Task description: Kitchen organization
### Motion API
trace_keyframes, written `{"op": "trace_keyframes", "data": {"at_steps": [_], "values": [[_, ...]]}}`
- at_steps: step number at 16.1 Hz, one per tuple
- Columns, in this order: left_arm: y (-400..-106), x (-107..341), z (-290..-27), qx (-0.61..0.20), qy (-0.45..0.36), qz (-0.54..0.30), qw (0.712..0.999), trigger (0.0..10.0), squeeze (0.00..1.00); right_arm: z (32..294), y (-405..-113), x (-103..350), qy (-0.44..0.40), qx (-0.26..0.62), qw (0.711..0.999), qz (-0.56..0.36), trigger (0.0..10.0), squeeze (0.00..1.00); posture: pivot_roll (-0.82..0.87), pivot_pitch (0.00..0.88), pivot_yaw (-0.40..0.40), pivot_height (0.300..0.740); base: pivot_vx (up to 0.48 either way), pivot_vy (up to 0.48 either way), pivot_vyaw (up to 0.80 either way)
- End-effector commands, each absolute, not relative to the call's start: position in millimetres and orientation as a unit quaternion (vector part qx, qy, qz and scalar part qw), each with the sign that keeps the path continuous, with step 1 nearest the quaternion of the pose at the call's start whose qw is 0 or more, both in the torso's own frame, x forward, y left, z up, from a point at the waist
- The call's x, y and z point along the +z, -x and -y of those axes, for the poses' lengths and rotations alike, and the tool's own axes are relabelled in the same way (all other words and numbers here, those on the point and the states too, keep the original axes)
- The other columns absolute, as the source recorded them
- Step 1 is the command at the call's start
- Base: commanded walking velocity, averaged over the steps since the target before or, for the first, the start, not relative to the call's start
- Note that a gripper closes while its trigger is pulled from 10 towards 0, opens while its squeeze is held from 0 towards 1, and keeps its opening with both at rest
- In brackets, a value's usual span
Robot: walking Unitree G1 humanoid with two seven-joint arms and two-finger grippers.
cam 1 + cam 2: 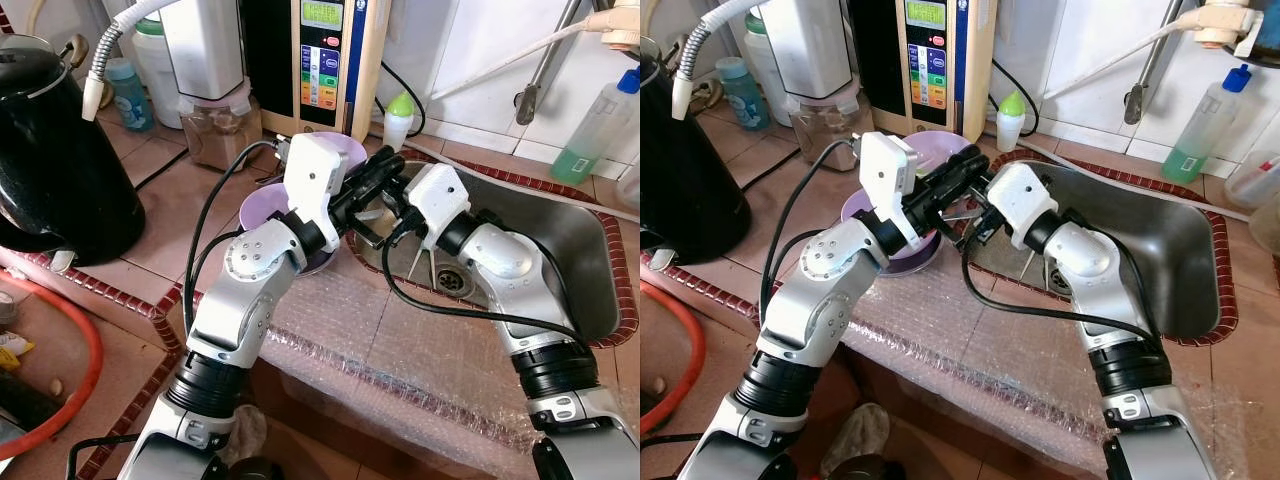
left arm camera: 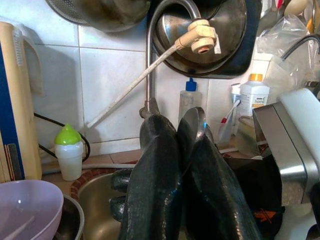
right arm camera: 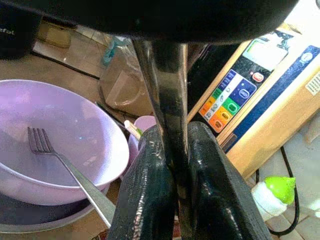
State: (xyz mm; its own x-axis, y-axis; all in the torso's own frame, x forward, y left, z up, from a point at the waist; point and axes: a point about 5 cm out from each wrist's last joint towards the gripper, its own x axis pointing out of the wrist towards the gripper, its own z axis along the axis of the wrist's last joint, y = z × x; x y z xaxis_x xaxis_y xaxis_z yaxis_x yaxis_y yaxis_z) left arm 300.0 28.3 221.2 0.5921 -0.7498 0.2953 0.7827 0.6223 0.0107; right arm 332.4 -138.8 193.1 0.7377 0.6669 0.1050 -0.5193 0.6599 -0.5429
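Over the near-left rim of the steel sink, my two grippers meet tip to tip. My right gripper is shut on a dark, shiny metal utensil handle. My left gripper is shut too, and a thin silver strip of that utensil shows between its fingertips. Just left of the grippers stands a purple bowl holding a fork, stacked in a metal dish. A second purple bowl sits behind it.
A black kettle stands at far left. A water purifier, a jar and a green-capped bottle line the back wall. The faucet and a green soap bottle are behind the sink. Bubble wrap covers the counter's front edge.
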Motion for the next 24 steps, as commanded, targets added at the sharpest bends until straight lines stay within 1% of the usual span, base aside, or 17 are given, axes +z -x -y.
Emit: {"op": "trace_keyframes", "data": {"at_steps": [1, 4, 7, 9, 12, 14, 15, 16, 17, 19, 20, 21, 22, 23, 24], "values": [[-298, 216, -30, -0.434, 0.057, 0.13, 0.89, 10.0, 1.0, 162, -342, 207, 0.23, 0.258, 0.925, 0.16, 0.0, 0.0, 0.0, 0.0, 0.033, 0.74, 0.0, 0.0, 0.0], [-298, 221, -31, -0.432, 0.061, 0.146, 0.888, 10.0, 1.0, 171, -352, 206, 0.249, 0.206, 0.933, 0.157, 0.0, 0.0, 0.0, 0.0, 0.033, 0.74, 0.0, 0.0, 0.0], [-298, 224, -35, -0.42, 0.058, 0.161, 0.891, 10.0, 1.0, 178, -358, 201, 0.266, 0.174, 0.936, 0.151, 0.0, 0.0, 0.0, 0.0, 0.031, 0.74, 0.0, 0.0, 0.0], [-297, 211, -42, -0.415, 0.038, 0.146, 0.897, 10.0, 1.0, 190, -363, 189, 0.27, 0.132, 0.945, 0.13, 0.0, 0.0, 0.0, 0.0, 0.031, 0.74, 0.0, 0.0, 0.0], [-293, 180, -51, -0.425, -0.023, 0.106, 0.898, 10.0, 1.0, 216, -365, 145, 0.241, 0.042, 0.969, 0.034, 0.0, 0.0, 0.01, 0.0, 0.032, 0.74, 0.0, 0.0, 0.0], [-294, 168, -55, -0.422, -0.043, 0.089, 0.901, 10.0, 1.0, 225, -362, 126, 0.229, 0.006, 0.973, -0.008, 0.0, 0.0, 0.02, 0.0, 0.034, 0.74, 0.0, 0.0, 0.0], [-296, 160, -57, -0.418, -0.067, 0.081, 0.903, 10.0, 1.0, 231, -359, 115, 0.212, -0.024, 0.976, -0.035, 0.0, 0.0, 0.02, 0.0, 0.034, 0.74, 0.0, 0.0, 0.0], [-297, 154, -59, -0.417, -0.084, 0.074, 0.902, 10.0, 1.0, 234, -357, 108, 0.19, -0.043, 0.98, -0.052, 9.4, 0.36, 0.02, 0.0, 0.035, 0.74, 0.0, 0.0, 0.0], [-299, 150, -60, -0.412, -0.097, 0.068, 0.903, 10.0, 1.0, 234, -355, 103, 0.168, -0.05, 0.982, -0.063, 10.0, 1.0, 0.01, 0.0, 0.034, 0.74, 0.0, 0.0, 0.0], [-301, 146, -60, -0.409, -0.114, 0.066, 0.903, 10.0, 1.0, 232, -354, 98, 0.165, -0.051, 0.982, -0.073, 10.0, 1.0, 0.01, 0.0, 0.036, 0.74, 0.0, 0.0, 0.0], [-305, 144, -60, -0.406, -0.132, 0.069, 0.902, 10.0, 0.93, 230, -352, 93, 0.165, -0.047, 0.982, -0.08, 10.0, 1.0, 0.0, 0.0, 0.038, 0.74, 0.0, 0.0, 0.0], [-308, 143, -60, -0.403, -0.136, 0.069, 0.902, 10.0, 0.7, 231, -350, 89, 0.169, -0.049, 0.981, -0.087, 10.0, 1.0, 0.0, 0.0, 0.039, 0.74, 0.0, 0.0, 0.0], [-309, 142, -61, -0.402, -0.137, 0.07, 0.903, 10.0, 0.7, 231, -350, 87, 0.166, -0.051, 0.981, -0.09, 10.0, 1.0, -0.01, 0.0, 0.042, 0.74, 0.0, 0.0, 0.0], [-314, 140, -61, -0.397, -0.153, 0.076, 0.901, 10.0, 0.01, 234, -345, 79, 0.151, -0.06, 0.981, -0.103, 10.0, 1.0, -0.02, 0.0, 0.047, 0.74, 0.0, 0.0, 0.0], [-316, 139, -60, -0.397, -0.158, 0.079, 0.901, 10.0, 0.0, 235, -342, 76, 0.147, -0.062, 0.981, -0.108, 10.0, 1.0, -0.02, 0.0, 0.048, 0.74, 0.0, 0.0, 0.0]]}}
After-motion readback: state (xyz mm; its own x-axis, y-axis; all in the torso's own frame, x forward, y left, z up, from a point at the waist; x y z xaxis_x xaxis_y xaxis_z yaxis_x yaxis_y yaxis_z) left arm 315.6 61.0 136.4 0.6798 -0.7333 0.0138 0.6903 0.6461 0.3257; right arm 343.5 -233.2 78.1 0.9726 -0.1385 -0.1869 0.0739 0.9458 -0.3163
